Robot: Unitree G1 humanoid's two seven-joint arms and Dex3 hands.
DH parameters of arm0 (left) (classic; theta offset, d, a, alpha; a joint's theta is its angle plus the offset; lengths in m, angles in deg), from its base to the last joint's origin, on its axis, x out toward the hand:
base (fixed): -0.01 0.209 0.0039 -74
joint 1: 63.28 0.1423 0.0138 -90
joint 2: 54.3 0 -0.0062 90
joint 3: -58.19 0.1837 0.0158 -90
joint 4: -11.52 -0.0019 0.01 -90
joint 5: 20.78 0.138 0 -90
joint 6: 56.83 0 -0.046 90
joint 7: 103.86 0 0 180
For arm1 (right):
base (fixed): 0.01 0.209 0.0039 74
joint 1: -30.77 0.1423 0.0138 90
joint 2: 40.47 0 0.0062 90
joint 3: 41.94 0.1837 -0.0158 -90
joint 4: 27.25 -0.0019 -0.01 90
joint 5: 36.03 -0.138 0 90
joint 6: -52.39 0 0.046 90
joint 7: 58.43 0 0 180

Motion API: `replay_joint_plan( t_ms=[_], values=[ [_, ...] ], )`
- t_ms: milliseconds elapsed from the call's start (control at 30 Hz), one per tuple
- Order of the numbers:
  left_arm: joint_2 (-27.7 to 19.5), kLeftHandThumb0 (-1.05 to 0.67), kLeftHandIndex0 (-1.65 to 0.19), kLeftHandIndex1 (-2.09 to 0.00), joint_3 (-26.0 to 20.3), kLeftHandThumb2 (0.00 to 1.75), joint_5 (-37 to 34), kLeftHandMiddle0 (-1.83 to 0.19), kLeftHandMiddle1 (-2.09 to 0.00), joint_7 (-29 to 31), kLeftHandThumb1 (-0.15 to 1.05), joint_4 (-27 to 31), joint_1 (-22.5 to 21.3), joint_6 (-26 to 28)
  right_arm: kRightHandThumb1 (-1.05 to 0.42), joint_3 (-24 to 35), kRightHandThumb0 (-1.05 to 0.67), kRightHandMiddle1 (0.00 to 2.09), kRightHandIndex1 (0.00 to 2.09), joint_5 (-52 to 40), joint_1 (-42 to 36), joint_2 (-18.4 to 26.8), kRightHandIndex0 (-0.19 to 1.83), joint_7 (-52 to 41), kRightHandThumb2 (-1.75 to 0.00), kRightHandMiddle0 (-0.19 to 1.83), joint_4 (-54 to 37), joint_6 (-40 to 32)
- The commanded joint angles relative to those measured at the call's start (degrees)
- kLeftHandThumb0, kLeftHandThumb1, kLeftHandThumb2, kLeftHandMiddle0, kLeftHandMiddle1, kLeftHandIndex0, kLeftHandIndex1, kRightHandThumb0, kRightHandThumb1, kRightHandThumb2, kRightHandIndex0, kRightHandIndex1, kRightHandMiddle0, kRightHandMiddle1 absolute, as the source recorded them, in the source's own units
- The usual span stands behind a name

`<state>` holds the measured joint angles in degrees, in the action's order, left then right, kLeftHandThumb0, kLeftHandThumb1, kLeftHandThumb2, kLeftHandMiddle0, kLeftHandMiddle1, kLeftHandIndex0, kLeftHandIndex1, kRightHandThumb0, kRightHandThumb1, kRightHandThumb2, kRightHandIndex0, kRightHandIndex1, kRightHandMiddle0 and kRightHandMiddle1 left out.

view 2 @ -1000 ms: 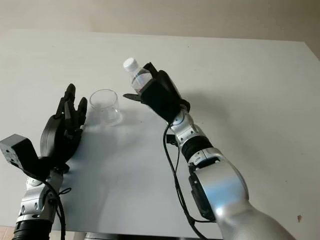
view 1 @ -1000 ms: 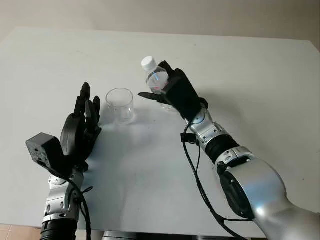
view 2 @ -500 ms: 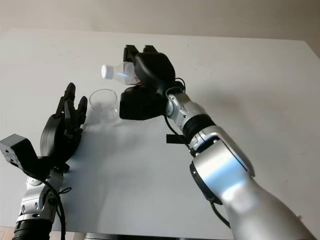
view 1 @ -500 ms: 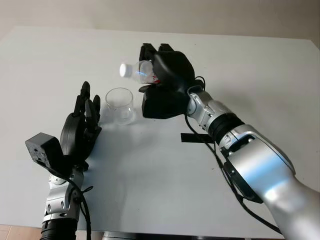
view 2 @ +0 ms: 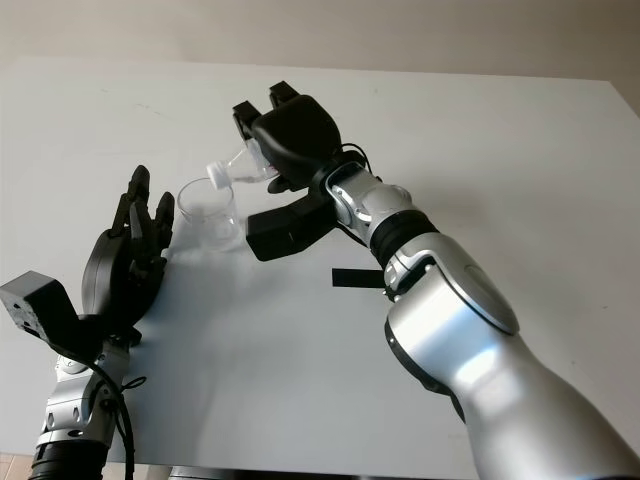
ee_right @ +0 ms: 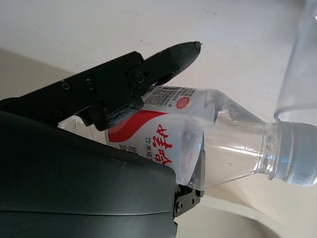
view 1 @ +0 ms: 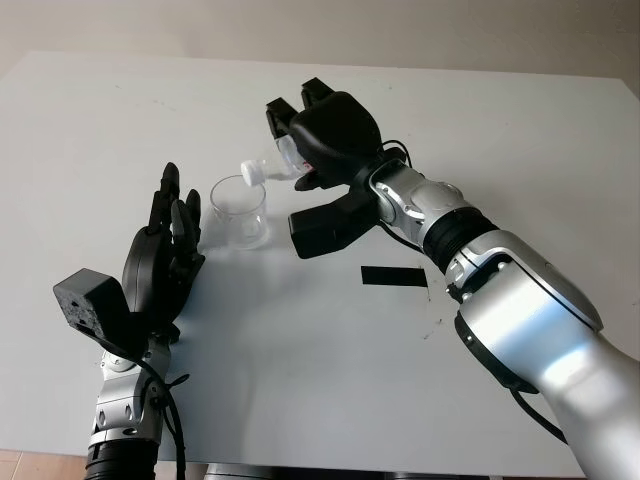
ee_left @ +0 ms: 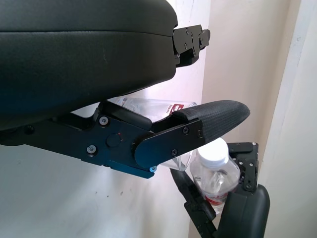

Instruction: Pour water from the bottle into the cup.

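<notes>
The right hand [view 1: 330, 150] is above the white bench [view 1: 300, 340], a little behind and to the right of the cup [view 1: 240, 212]. Its fingers [ee_right: 148, 74] are clamped around the body of the bottle [ee_right: 198, 144], which is clear plastic with a red and white label. The bottle is tilted far over, so its neck points down and to the left. The white cap [view 1: 250, 174] is on the neck and it hangs just over the right part of the rim of the cup. I cannot tell if the cap touches the rim. No water stream is visible between the bottle and the cup.

The cup is a clear plastic one and it stands upright on the bench, between the 2 hands. It looks empty, but this is hard to judge because it is transparent.

The left hand [view 1: 165, 255] is open and holds nothing. It is near the left side of the cup, with the fingertips [view 1: 172, 180] pointing away from the robot. It does not touch the cup.

A short strip of black tape [view 1: 393, 277] lies flat on the bench, under the right forearm and to the right of the cup.
</notes>
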<state>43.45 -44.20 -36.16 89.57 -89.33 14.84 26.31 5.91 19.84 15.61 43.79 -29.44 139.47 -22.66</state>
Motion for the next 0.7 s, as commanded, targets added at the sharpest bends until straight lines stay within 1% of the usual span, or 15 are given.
replay_joint_plan(
  t_ms=[0,100,167,267,433,500,567,600,633,667],
  values=[
    [0.57,-0.79,0.15,-0.04,0.21,0.76,0.22,0.09,-0.05,-0.1,1.05,-0.49,1.67,-0.26,-1.01,-0.7,-0.31,2.09,2.09,0.56,2.27,0.43,1.04,0.81,-0.05,0.33,0.1,-0.65],
    [0.68,-0.79,0.15,-0.05,0.13,0.75,0.12,0.08,-0.05,-0.22,1.05,-0.65,1.73,-0.4,-1.03,-1.24,-0.33,2.09,2.09,0.83,2.73,0.34,1.05,1.49,-0.06,0.35,0.02,-0.62],
    [0.81,-0.79,0.14,-0.05,0.21,0.74,0.15,0.08,-0.06,-0.29,1.05,-0.79,1.64,-0.58,-1.04,-1.69,-0.33,2.09,2.09,1.13,3.04,0.31,1.11,2.51,-0.09,0.45,-0.02,-0.44],
    [0.82,-0.79,0.15,-0.05,0.39,0.75,0.12,0.09,-0.05,-0.06,1.05,-0.91,1.49,-0.39,-1.05,-1.89,-0.31,2.09,2.09,0.96,3.62,0.03,1.12,2.94,-0.11,0.49,-0.02,-0.2],
    [1.07,-0.8,0.15,-0.05,0.5,0.76,0.42,0.09,-0.05,-0.54,1.05,-0.79,1.44,-0.17,-1.02,-3.67,-0.33,2.09,2.09,2.41,4.63,-0.2,1.09,4.22,-0.06,0.34,-0.06,-0.87],
    [1.16,-0.8,0.15,-0.05,0.5,0.76,0.45,0.09,-0.05,-0.62,1.05,-0.9,1.37,-0.24,-1.01,-4.37,-0.34,2.09,2.09,3.14,4.88,-0.21,1.09,5.46,-0.06,0.36,-0.04,-1.14],
    [1.2,-0.8,0.15,-0.05,0.45,0.75,0.41,0.09,-0.05,-0.6,1.05,-1.08,1.36,-0.42,-0.99,-5.28,-0.35,2.09,2.09,4.0,5.19,-0.2,1.12,7.2,-0.05,0.44,0.0,-1.21],
    [1.23,-0.8,0.15,-0.05,0.42,0.75,0.36,0.09,-0.05,-0.58,1.05,-1.16,1.36,-0.47,-0.99,-5.61,-0.36,2.09,2.09,4.34,5.32,-0.21,1.13,7.78,-0.05,0.45,0.04,-1.24],
    [1.27,-0.8,0.15,-0.05,0.39,0.75,0.29,0.09,-0.05,-0.59,1.05,-1.21,1.36,-0.45,-0.99,-5.83,-0.37,2.09,2.09,4.62,5.41,-0.27,1.13,8.29,-0.05,0.45,0.1,-1.42],
    [1.32,-0.81,0.15,-0.05,0.36,0.75,0.25,0.09,-0.05,-0.55,1.05,-1.3,1.37,-0.53,-0.98,-6.49,-0.4,2.09,2.09,5.33,5.6,-0.32,1.13,8.94,-0.05,0.4,0.14,-1.8]
  ],
)
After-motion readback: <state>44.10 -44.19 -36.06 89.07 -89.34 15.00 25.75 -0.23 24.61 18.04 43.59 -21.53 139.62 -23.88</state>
